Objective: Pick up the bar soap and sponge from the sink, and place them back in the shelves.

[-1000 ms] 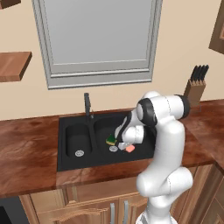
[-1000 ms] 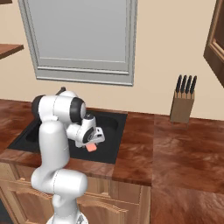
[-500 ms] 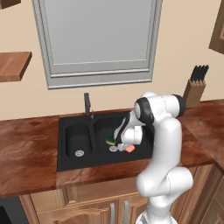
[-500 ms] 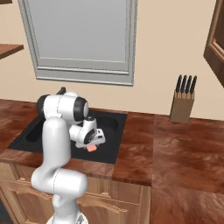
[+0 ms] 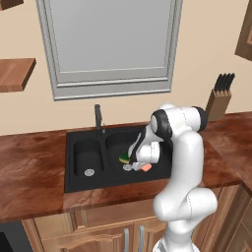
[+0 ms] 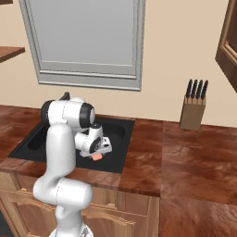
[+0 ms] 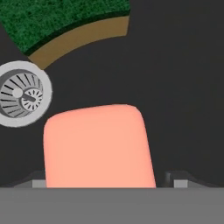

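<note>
Hand view: bar soap [image 7: 98,146] lies on sink [image 7: 183,87] floor, bottom centre of frame, straddled by gripper [image 7: 105,180] w/ jaws spread wide, one tip each side; not gripped yet. Sponge [image 7: 65,22] upper left, drain [image 7: 19,94] at left.

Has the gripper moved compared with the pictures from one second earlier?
Yes. In the left base view the gripper has come lower into the sink, closer to the bar soap beside the drain.
</note>
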